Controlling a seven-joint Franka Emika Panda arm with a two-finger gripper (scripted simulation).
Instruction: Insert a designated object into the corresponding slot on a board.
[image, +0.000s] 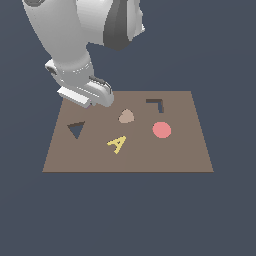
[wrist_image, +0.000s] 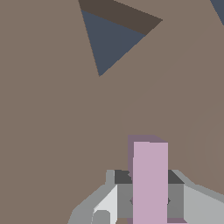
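Note:
In the wrist view, a pale-purple piece (wrist_image: 150, 181) stands between my gripper's (wrist_image: 150, 192) grey fingers (wrist_image: 124, 194), just above the brown board (wrist_image: 52, 131); only one straight arm of it shows. In the exterior view my gripper (image: 95, 98) hangs low over the board's (image: 125, 155) far corner on the exterior view's left, and the arm hides the piece there. The dark L-shaped slot (image: 156, 104) lies near the far edge, toward the exterior view's right, well apart from the gripper.
A dark triangular cutout (image: 76, 129) lies close to the gripper and also shows in the wrist view (wrist_image: 111, 41). On the board are a tan rounded piece (image: 126, 116), a yellow letter A (image: 117, 144) and a red disc (image: 161, 130).

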